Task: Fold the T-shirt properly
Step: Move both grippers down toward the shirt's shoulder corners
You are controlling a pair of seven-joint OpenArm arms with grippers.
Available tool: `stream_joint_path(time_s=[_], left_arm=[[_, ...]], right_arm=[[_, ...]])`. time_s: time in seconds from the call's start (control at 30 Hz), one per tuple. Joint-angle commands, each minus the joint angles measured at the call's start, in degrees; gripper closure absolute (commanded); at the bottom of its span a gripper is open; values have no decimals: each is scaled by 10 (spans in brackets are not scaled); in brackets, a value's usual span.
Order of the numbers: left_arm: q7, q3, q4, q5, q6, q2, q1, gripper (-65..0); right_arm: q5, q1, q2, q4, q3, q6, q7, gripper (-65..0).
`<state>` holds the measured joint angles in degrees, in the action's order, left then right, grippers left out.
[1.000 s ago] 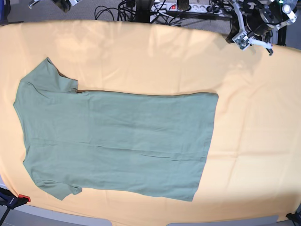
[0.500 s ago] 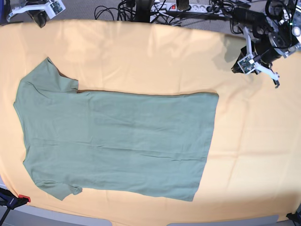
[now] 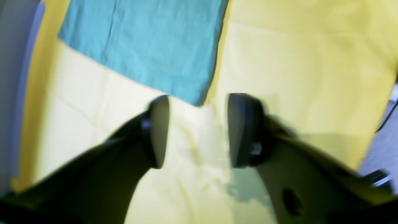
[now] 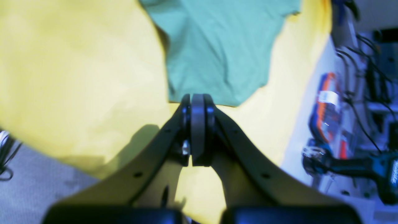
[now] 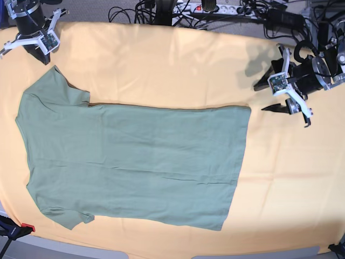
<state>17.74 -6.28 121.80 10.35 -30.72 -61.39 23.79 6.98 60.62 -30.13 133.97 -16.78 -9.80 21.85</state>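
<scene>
The sage-green T-shirt [image 5: 135, 162] lies flat, sleeves to the left and hem to the right. My left gripper [image 5: 262, 99] hovers open just right of the hem's far corner, with nothing between its fingers. In the left wrist view the left gripper [image 3: 199, 130] frames that T-shirt [image 3: 149, 43] corner just ahead of its tips. My right gripper [image 5: 41, 55] is shut and empty just beyond the far sleeve. In the right wrist view the right gripper [image 4: 197, 101] points at the T-shirt [image 4: 217, 46] sleeve edge.
A large orange-yellow cloth [image 5: 178, 70] covers the table under the shirt. Cables and a power strip [image 5: 207, 8] run behind the far edge. A red clamp [image 5: 27, 227] sits at the near left corner. A power drill [image 4: 357, 168] lies off the table.
My left arm has come down from the far right corner toward the hem corner, and its jaws have opened. My right arm has moved in at the far left toward the sleeve.
</scene>
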Motion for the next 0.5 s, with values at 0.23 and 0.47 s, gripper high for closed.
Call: stream_joint_path(time_s=[0.23, 0.47], left_arm=[[-69, 197, -89, -118, 21, -37, -169, -316], [-100, 405, -179, -155, 40, -19, -354, -316]], right_arm=[[3, 5, -5, 10, -5, 5, -9, -260], [3, 5, -3, 10, -5, 6, -9, -260]])
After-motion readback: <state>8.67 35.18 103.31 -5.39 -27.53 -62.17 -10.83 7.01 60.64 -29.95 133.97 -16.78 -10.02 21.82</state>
